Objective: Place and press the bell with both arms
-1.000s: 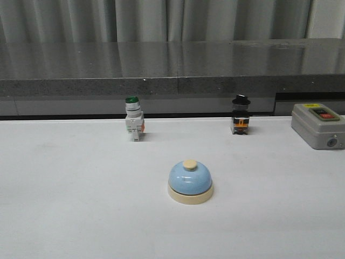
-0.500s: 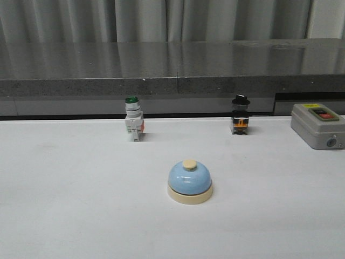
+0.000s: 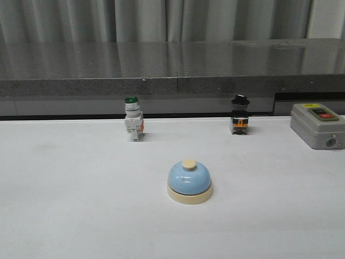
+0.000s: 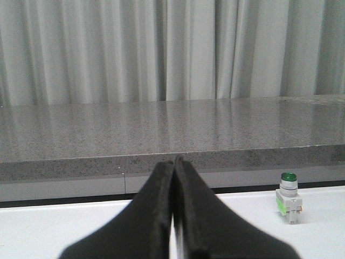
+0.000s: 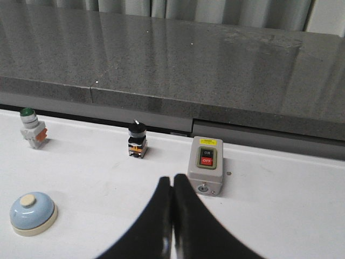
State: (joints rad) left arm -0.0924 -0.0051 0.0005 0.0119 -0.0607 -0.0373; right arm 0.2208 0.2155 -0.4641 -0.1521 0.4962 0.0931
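The light-blue bell [image 3: 189, 181] with a cream base and cream button stands upright on the white table, near the middle of the front view. It also shows at the edge of the right wrist view as the bell [image 5: 33, 212]. Neither arm shows in the front view. My left gripper [image 4: 174, 161] is shut with nothing between its fingers, well back from the table's rear edge; the bell is out of its view. My right gripper [image 5: 172, 179] is shut and empty too, with the bell off to one side of it.
A green-capped white push-button switch [image 3: 132, 124] and a black-capped switch [image 3: 240, 121] stand at the table's back edge. A grey box with red and black buttons [image 3: 318, 125] sits at the back right. A dark stone ledge [image 3: 172, 67] and curtains lie behind.
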